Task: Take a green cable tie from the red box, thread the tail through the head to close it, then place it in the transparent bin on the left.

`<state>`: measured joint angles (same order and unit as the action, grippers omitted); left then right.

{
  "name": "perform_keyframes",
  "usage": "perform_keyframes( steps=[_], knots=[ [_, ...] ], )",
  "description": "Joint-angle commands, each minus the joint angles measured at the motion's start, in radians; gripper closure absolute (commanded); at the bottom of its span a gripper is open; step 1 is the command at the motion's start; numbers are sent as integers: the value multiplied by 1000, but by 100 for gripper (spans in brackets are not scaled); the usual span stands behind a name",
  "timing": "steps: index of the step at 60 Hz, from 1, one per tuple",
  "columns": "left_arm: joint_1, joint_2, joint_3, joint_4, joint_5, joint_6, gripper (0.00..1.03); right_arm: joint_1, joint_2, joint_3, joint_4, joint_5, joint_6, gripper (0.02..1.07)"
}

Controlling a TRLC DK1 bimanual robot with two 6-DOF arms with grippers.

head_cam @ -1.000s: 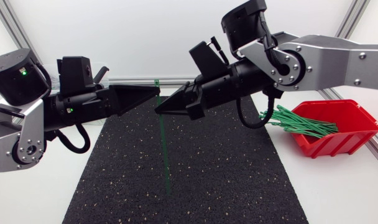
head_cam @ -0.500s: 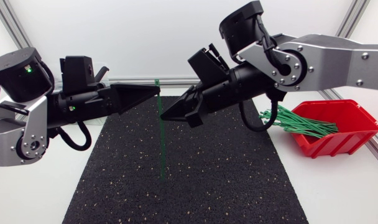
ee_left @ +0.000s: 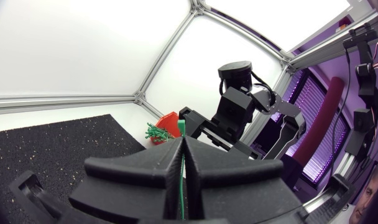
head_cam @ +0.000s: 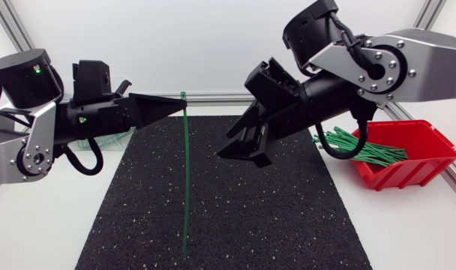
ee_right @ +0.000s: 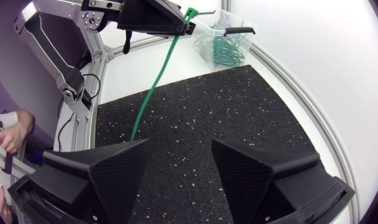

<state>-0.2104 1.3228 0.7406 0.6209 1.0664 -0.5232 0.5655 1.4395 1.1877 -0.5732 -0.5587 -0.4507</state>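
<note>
Withdrawn right tool (head_cam: 241, 157) gapes; left tool (head_cam: 183, 107) clamps cable tie (head_cam: 186, 180) hanging vertically, head up.

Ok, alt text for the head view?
The left gripper holds a green cable tie near its head, tail hanging over the black mat. The open right gripper is apart from it; a red box holds more ties.

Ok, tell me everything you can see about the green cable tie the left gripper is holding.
The cable tie is a thin green plastic strip, not looped, its tail unthreaded. The left gripper pinches it just below its small square head, which sticks up above the grip. From there it hangs nearly straight, slightly bowed, over the black mat; whether its tip touches the mat is unclear. The open right gripper is apart from it.
</note>
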Motion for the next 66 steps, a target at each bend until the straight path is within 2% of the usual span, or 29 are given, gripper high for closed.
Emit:
perform_keyframes(
  steps=[1,4,7,13,23,27,29,30,33,40,45,51,66],
  knots=[
    [3,12,37,-7,15,-11,100,-1,-31,-40,-4,49,-32,13],
    [2,18,54,-46,15,-11,100,-1,-44,-53,3,63,-43,13],
    [0,27,75,-89,15,-11,100,2,-47,-59,-5,94,-60,18],
    [-3,64,123,-155,7,-11,100,2,-39,-68,-8,128,-63,17],
    [2,161,224,-263,-23,-8,100,48,-42,-111,9,276,-97,17],
    [-3,202,270,-352,-29,26,100,57,-48,-125,10,290,-134,14],
    [-6,204,273,-365,-29,35,100,62,-48,-128,10,306,-144,13],
    [-7,211,276,-372,-31,37,100,77,-50,-137,15,350,-171,10],
    [-12,222,286,-394,-29,43,100,96,-57,-163,52,391,-226,7],
    [-18,250,322,-501,-28,101,100,134,-70,-217,159,467,-327,7],
    [-27,277,367,-616,-10,167,100,191,-91,-319,369,609,-499,7],
    [-32,320,427,-767,3,278,100,240,-87,-369,483,697,-600,7],
    [-11,377,471,-776,107,281,100,283,-33,-402,668,760,-709,7]
  ],
)
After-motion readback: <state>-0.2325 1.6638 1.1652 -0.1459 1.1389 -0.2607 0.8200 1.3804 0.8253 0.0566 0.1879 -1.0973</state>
